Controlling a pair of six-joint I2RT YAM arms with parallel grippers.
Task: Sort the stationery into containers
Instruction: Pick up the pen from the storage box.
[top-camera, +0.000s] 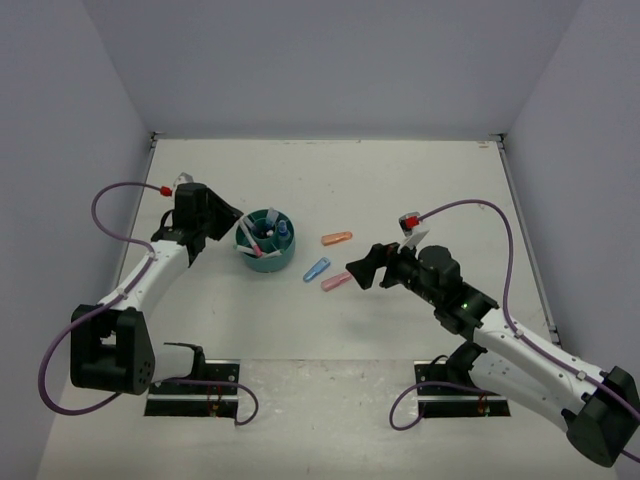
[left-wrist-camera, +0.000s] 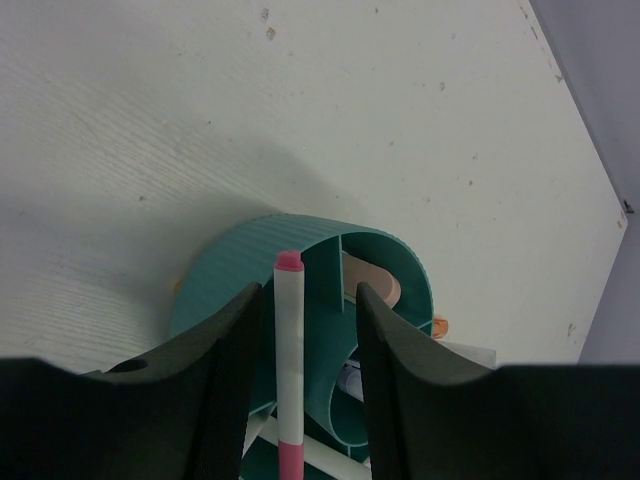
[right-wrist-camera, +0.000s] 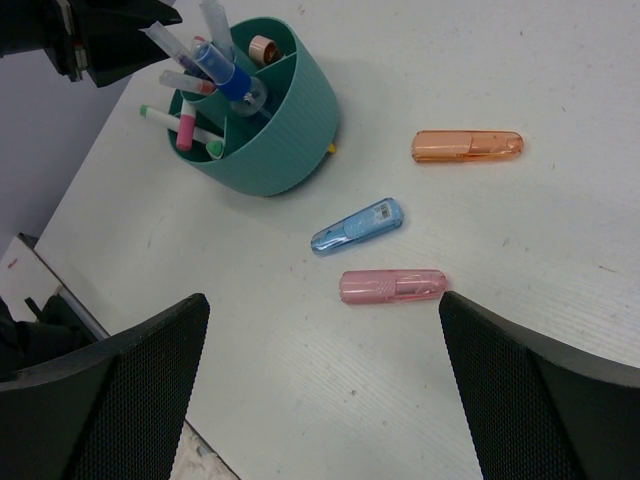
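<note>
Top external view: the teal organizer (top-camera: 266, 265) is seen left of centre on the table (top-camera: 400, 180), with pens and a blue-capped bottle (right-wrist-camera: 228, 75) standing in its compartments. The left gripper (top-camera: 230, 213) is held at its left rim with jaws parted. A white pen (left-wrist-camera: 289, 350) with a pink cap is framed between the fingers (left-wrist-camera: 230, 350) with a gap on either side. Three markers are seen lying on the table right of the organizer: an orange marker (top-camera: 337, 238) farthest, a blue marker (top-camera: 316, 270) and a pink marker (top-camera: 336, 282) nearer. The right gripper (top-camera: 362, 266) is spread wide and empty, near the pink marker.
</note>
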